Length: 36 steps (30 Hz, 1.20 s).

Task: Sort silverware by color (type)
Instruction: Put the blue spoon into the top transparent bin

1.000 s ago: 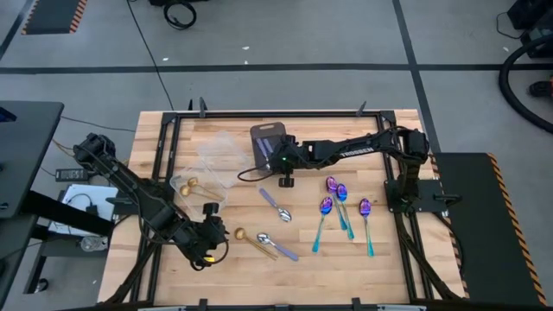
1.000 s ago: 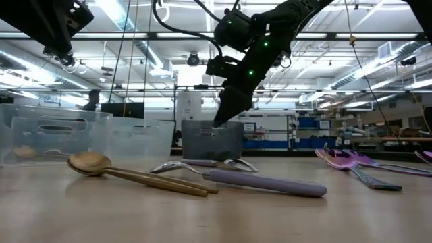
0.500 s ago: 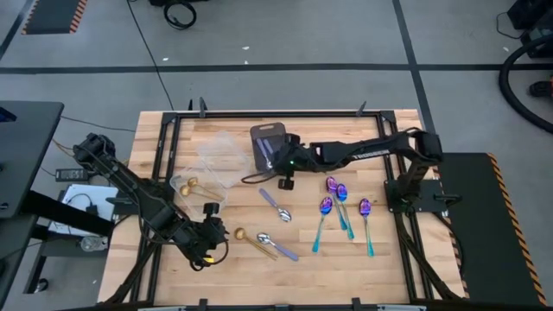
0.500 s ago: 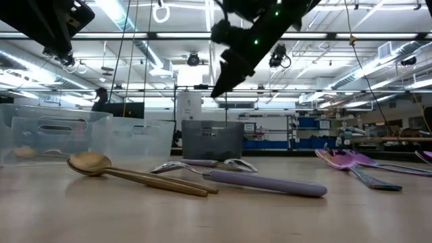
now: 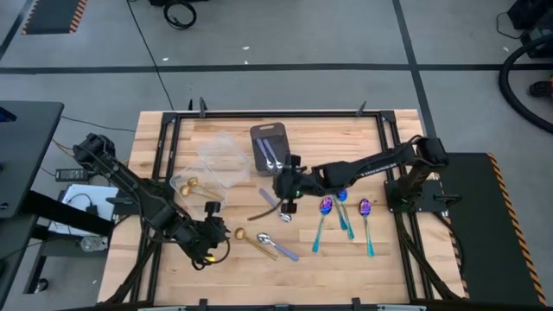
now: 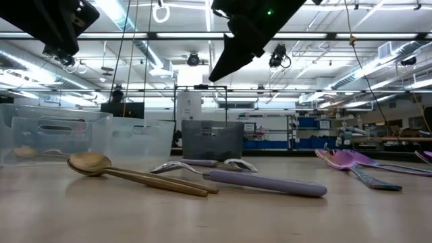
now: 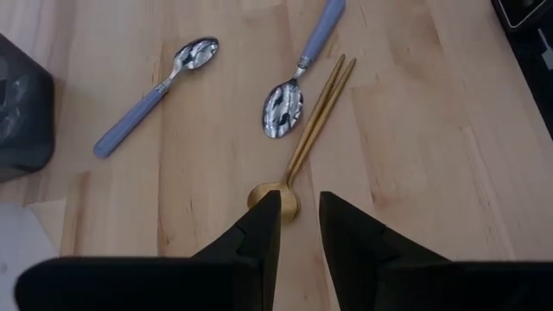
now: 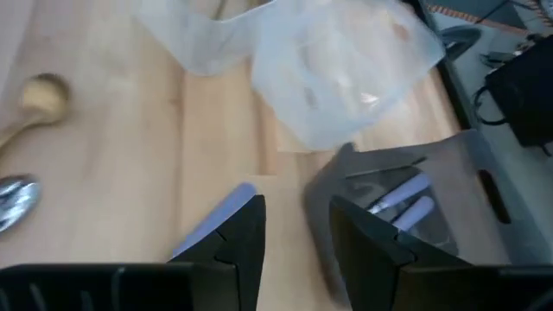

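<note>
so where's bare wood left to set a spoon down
Free: the strip right of the grey tray, above the purple spoons, and the near right corner. Crowded: mid-table, around the right gripper and the gold spoon.

Big open industrial lab or workshop: high ceiling with long fluorescent strip lights [image 6: 378, 35] and exposed pipes, distant blue storage shelving [image 6: 317, 123], grey concrete floor [image 5: 285, 34] with dark tape lines, pale wooden plank worktable [image 5: 346, 259] inside a black metal frame
</note>
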{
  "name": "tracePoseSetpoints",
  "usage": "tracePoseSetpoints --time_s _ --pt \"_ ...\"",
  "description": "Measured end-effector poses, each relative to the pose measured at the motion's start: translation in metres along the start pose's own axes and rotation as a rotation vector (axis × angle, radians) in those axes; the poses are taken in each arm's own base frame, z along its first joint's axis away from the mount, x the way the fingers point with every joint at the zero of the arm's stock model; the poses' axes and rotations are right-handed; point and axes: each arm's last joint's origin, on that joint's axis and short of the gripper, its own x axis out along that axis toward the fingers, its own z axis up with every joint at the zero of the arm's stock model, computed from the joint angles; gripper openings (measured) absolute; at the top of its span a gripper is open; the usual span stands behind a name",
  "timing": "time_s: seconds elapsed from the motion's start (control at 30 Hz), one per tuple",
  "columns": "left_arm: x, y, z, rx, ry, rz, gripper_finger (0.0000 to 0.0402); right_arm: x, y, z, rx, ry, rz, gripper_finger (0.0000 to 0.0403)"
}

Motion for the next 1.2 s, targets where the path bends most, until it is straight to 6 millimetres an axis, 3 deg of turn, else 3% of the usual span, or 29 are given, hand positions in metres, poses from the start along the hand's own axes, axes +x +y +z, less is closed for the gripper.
tracePoseSetpoints --time_s 0.53,0.97,1.2 --pt "0.003 0.005 0.002 0.013 0.001 0.018 0.0091 -0.024 0.044 -0.020 0.000 0.162 0.061 0.0139" --pt "0.003 0.006 0.002 0.014 0.001 0.018 0.0091 -0.032 0.044 -0.044 0.093 0.422 0.087 0.0140" --pt "0.003 0.006 0.002 0.017 0.002 0.018 0.0091 -0.034 0.043 -0.050 0.105 0.492 0.073 0.0166"
